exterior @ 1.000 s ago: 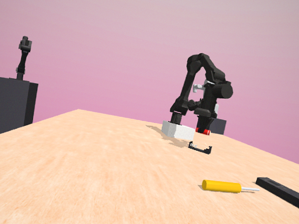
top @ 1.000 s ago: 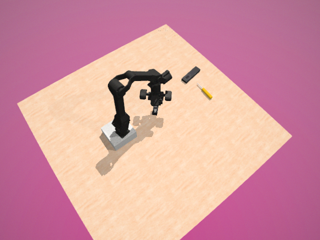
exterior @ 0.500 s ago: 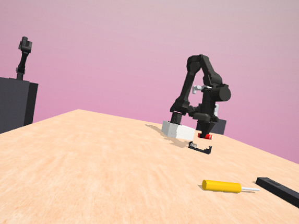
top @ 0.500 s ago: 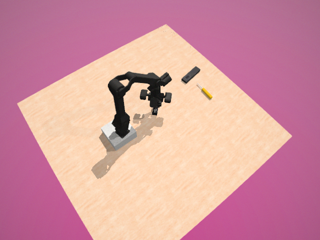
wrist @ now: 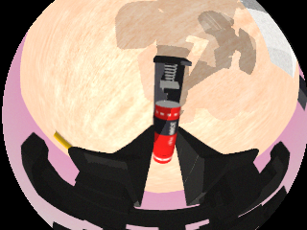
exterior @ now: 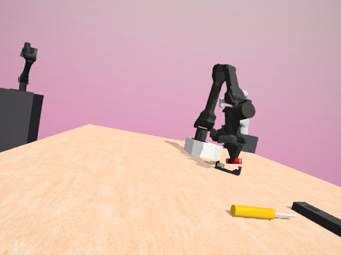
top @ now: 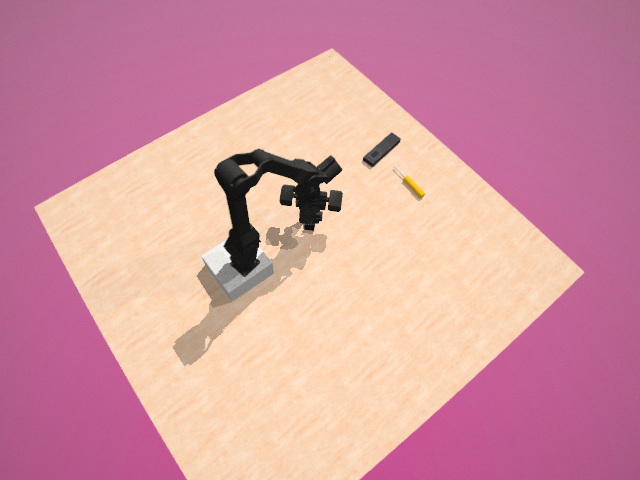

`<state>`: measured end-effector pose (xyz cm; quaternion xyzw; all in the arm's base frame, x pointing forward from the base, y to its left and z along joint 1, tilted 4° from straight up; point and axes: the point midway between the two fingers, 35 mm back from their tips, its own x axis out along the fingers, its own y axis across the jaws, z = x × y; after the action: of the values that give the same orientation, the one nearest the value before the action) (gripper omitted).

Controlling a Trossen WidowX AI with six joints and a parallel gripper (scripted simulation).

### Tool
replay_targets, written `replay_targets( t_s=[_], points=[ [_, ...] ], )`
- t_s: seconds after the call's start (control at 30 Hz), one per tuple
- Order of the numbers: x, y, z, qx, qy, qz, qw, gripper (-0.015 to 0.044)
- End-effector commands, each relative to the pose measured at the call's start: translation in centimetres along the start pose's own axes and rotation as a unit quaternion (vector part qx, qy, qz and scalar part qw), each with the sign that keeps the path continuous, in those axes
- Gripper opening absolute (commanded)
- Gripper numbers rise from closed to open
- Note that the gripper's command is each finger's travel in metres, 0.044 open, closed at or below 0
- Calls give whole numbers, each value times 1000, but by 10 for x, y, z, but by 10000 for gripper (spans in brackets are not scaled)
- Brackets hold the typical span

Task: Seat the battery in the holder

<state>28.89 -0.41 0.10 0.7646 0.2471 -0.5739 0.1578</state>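
Note:
My gripper [exterior: 233, 161] [wrist: 165, 129] is shut on the red battery [exterior: 238, 161] [wrist: 164, 146], around its middle. The battery is lengthwise and roughly level, a little above the black holder [exterior: 229, 171] [wrist: 159, 91]. Its flat grey end points towards the spring [exterior: 220, 165] [wrist: 170, 72], with a gap between them. In the exterior view the battery is over the lip-end half of the holder. In the wrist view it looks slightly turned against the holder's length, and it hides the lip end. In the top view the arm hides the battery.
A yellow screwdriver [top: 414, 186] [exterior: 252, 211] [wrist: 62, 140] and a long black block [top: 381, 149] [exterior: 320, 216] lie well away from the holder. The arm's pale base block [top: 250, 285] [exterior: 205, 149] stands behind the holder in the exterior view. Another arm on a dark pedestal [exterior: 10, 121] stands beyond the table.

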Motion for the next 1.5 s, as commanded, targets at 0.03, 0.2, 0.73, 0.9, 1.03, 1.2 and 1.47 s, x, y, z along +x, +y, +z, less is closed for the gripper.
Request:
replay_targets(
  t_s=[0.03, 0.2, 0.73, 0.9, 1.03, 1.2, 1.47],
  points=[
    [3, -1, 4, 0, 15, -3, 1000, 70],
    [7, -1, 6, 2, 35, -4, 999, 70],
    [14, -1, 14, 3, 100, -4, 995, 70],
    [15, -1, 16, 2, 120, -3, 993, 70],
    [16, -2, 17, 1, 126, -3, 992, 70],
    [16, -2, 22, 1, 126, -2, 992, 70],
    [15, -2, 31, 2, 126, 1, 992, 70]
  ],
)
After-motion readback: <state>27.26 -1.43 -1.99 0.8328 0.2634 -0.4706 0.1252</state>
